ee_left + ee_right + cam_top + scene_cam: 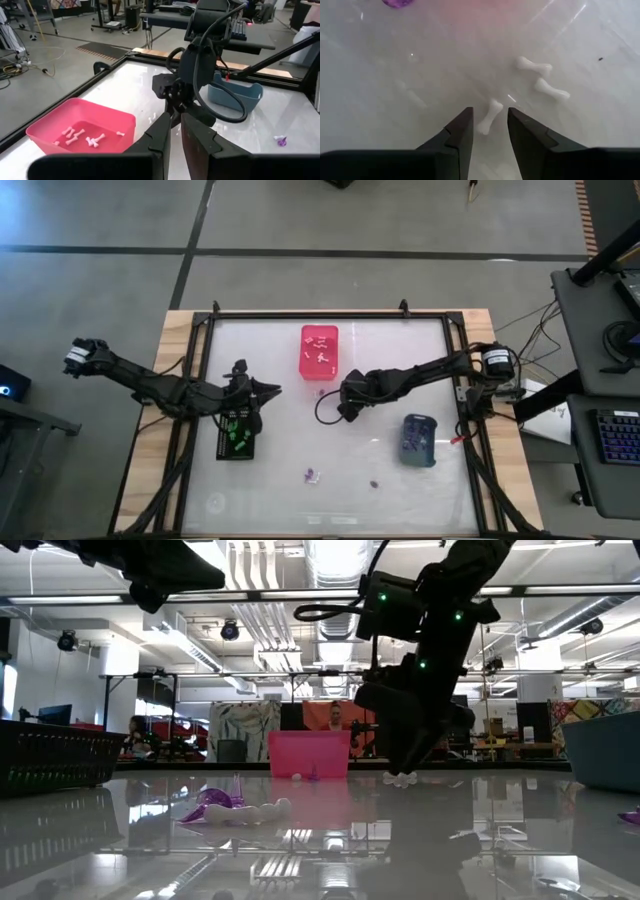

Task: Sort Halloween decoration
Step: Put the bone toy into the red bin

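1. Where the right arm is bent low over the middle of the table (290, 510), the right gripper (489, 127) is pointed down, its two dark fingers (461, 131) parted, nothing clamped; one white bone piece (488, 116) lies on the table between them.
2. Two more white bones (542, 77) are seen just beside it, apart from the fingers.
3. Left gripper (173, 131) is held above the black bin (238, 438); its fingers are nearly together with a slim gap, and whether anything is pinched cannot be told.
4. White bones (82, 137) are held in the pink bin (319, 352); green pieces (237, 439) in the black bin; purple pieces in the grey-blue bin (419, 440), too small to make out singly.
5. A purple piece (313, 475) and a dark speck (374, 484) are noted loose near the front edge.
6. A purple item (397, 2) is cut off at the right wrist view's edge.
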`<action>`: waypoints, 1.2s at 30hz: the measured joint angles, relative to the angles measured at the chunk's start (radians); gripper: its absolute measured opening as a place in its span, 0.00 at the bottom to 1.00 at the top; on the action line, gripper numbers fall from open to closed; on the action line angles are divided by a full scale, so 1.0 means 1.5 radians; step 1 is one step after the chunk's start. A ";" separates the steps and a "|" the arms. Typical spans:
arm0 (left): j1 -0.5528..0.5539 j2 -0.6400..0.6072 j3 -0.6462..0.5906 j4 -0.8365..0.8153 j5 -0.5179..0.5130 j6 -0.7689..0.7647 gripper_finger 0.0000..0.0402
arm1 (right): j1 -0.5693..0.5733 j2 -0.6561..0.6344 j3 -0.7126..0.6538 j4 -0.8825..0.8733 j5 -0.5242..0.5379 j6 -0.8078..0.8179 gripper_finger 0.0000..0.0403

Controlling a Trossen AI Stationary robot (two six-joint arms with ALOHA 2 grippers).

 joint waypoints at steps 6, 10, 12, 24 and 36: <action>0.000 0.001 0.000 0.000 0.000 0.000 0.07 | 0.000 0.000 -0.023 0.037 0.000 -0.004 0.22; 0.000 0.001 0.000 0.001 0.000 0.000 0.07 | -0.002 0.000 -0.033 0.046 -0.004 -0.004 0.14; 0.000 0.002 0.000 0.001 0.000 0.000 0.07 | -0.003 0.000 -0.034 0.047 -0.011 -0.005 0.10; 0.000 0.002 0.000 0.001 0.000 -0.002 0.07 | -0.004 -0.022 -0.027 0.027 -0.036 -0.051 0.02; 0.000 0.027 -0.002 0.003 0.001 -0.025 0.07 | -0.052 -0.094 0.102 -0.008 -0.033 -0.244 0.02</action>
